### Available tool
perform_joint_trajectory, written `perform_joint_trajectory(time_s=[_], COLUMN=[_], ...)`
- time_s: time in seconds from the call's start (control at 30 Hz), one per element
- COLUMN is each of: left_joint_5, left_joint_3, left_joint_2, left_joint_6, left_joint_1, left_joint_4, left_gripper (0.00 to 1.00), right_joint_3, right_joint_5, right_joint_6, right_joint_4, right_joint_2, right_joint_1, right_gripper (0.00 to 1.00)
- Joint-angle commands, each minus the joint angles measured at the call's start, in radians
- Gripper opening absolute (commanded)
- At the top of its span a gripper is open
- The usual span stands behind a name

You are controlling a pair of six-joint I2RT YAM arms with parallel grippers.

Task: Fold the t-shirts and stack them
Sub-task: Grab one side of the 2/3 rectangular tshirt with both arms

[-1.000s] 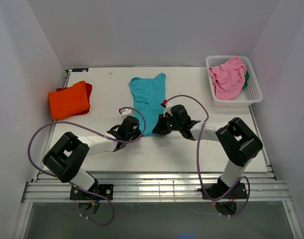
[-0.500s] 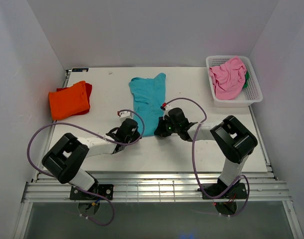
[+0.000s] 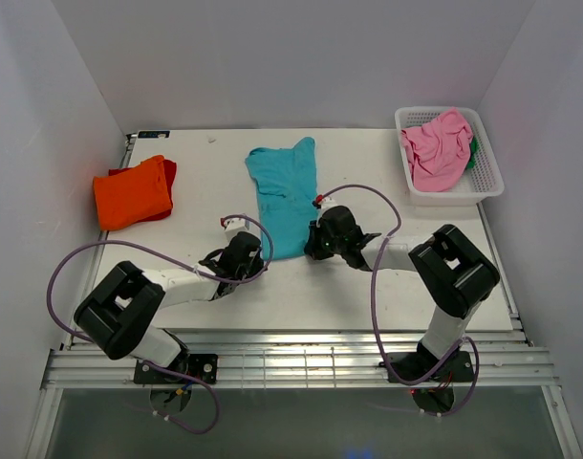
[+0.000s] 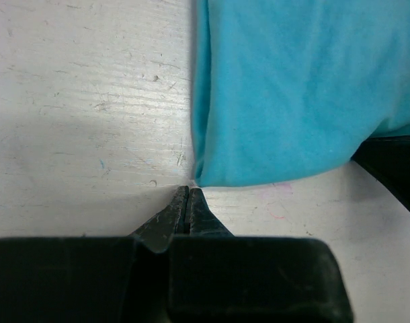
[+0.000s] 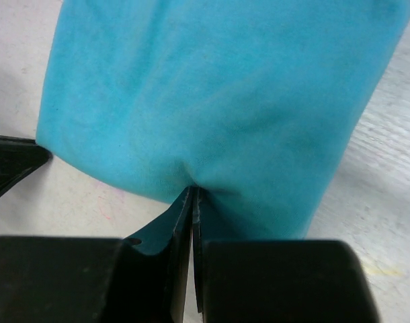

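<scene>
Lengthwise, the teal t-shirt (image 3: pixel 284 191) ran toward 12 o'clock from both arms, right gripper (image 5: pixel 192 192) pinching its near hem, left gripper (image 4: pixel 187 192) closed, apparently empty, at the hem's corner.

No writing, label, brand, number or sign can be read in any view. The teal t-shirt (image 3: pixel 284 191) shows only plain cloth, and the desk (image 4: pixel 91 101) carries only faint scuffs and specks (none of them forms a letter or a digit).
</scene>
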Motion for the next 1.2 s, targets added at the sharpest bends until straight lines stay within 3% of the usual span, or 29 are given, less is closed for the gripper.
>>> perform_joint_trajectory(time_s=[0.0,0.33,0.4,0.43,0.53,0.57,0.6,0.67,1.17], left_joint_5=[-0.022,-0.027,-0.021,-0.016,0.001,0.004,0.002,0.004,0.028], left_joint_3=[-0.011,0.015,0.05,0.062,0.093,0.104,0.11,0.124,0.165], left_joint_2=[-0.043,-0.052,-0.053,-0.055,-0.078,-0.087,-0.098,-0.096,0.031], left_joint_6=[-0.004,0.013,0.024,0.028,0.033,0.033,0.033,0.034,0.007], left_joint_1=[-0.003,-0.005,-0.005,-0.005,-0.005,-0.005,-0.005,-0.005,-0.003], left_joint_4=[-0.013,-0.014,-0.023,-0.028,-0.036,-0.037,-0.04,-0.04,-0.078], left_gripper=[0.0,0.0,0.0,0.0,0.31,0.61,0.72,0.85,0.89], right_joint_3=[-0.014,-0.01,0.0,0.009,0.057,0.074,0.078,0.095,0.168], right_joint_5=[0.116,0.115,0.11,0.11,0.121,0.129,0.152,0.167,0.126], right_joint_6=[-0.044,-0.078,-0.084,-0.089,-0.12,-0.129,-0.147,-0.162,-0.173], right_joint_4=[-0.12,-0.24,-0.269,-0.283,-0.335,-0.335,-0.335,-0.335,-0.311], right_joint_2=[-0.038,-0.176,-0.224,-0.237,-0.28,-0.285,-0.287,-0.268,-0.033], right_joint_1=[-0.013,-0.013,-0.013,-0.013,-0.013,-0.013,-0.013,-0.016,-0.094], right_gripper=[0.08,0.09,0.15,0.23,0.4,0.45,0.49,0.57,0.57])
